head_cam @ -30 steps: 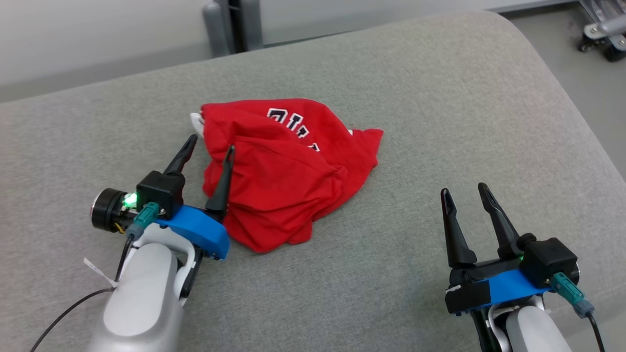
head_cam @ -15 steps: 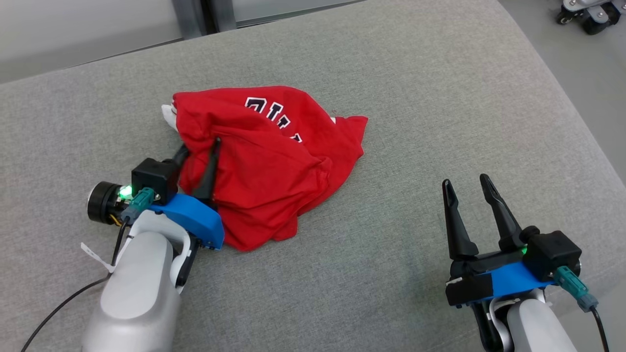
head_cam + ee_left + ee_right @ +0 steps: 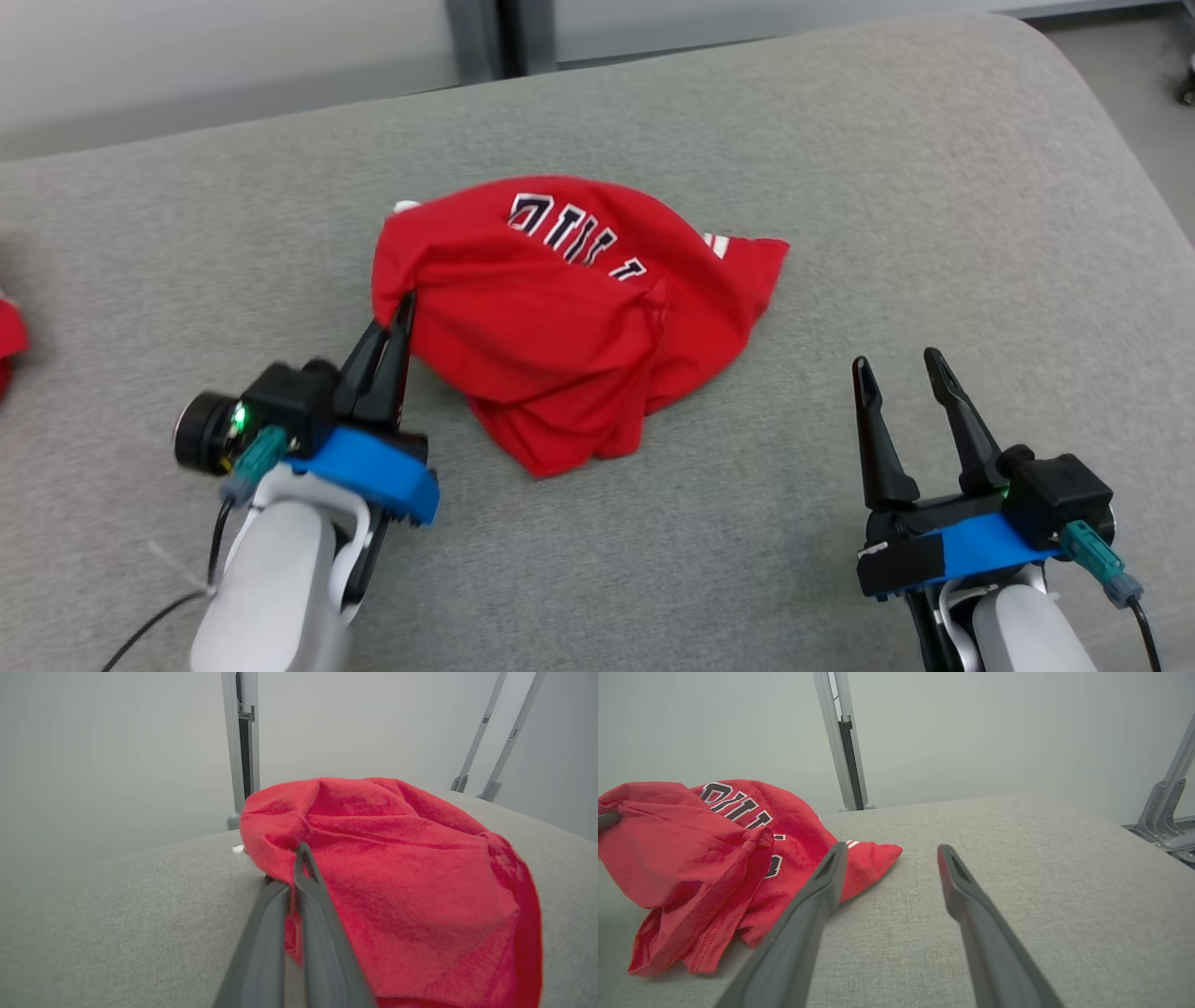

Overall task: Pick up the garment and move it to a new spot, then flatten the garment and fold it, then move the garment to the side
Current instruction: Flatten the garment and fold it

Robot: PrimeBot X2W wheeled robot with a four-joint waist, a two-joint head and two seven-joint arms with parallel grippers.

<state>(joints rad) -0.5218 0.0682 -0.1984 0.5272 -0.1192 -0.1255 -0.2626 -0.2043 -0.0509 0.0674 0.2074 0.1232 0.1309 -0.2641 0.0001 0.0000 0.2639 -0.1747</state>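
Note:
The garment (image 3: 569, 308) is a crumpled red shirt with dark and white lettering, lying mid-surface on the grey cushion (image 3: 840, 187). My left gripper (image 3: 403, 306) is shut on the garment's left edge, and the cloth rises in a peak at the fingertips. In the left wrist view the two fingers (image 3: 308, 905) lie pressed together with red fabric (image 3: 397, 877) pinched at their tips. My right gripper (image 3: 901, 369) stands open to the right of the garment, apart from it. The right wrist view has the garment (image 3: 714, 858) to the left of the spread fingers (image 3: 817, 896).
Another red item (image 3: 9, 341) peeks in at the cushion's far left edge. A grey metal post (image 3: 499, 37) stands behind the cushion against a pale wall. The cushion's rounded right edge (image 3: 1134, 168) drops to the floor. Bare grey fabric lies between the garment and my right gripper.
My left gripper has closed onto the garment's left edge, and the cloth has lifted and bunched there. The head camera has shifted. My right gripper has stayed open.

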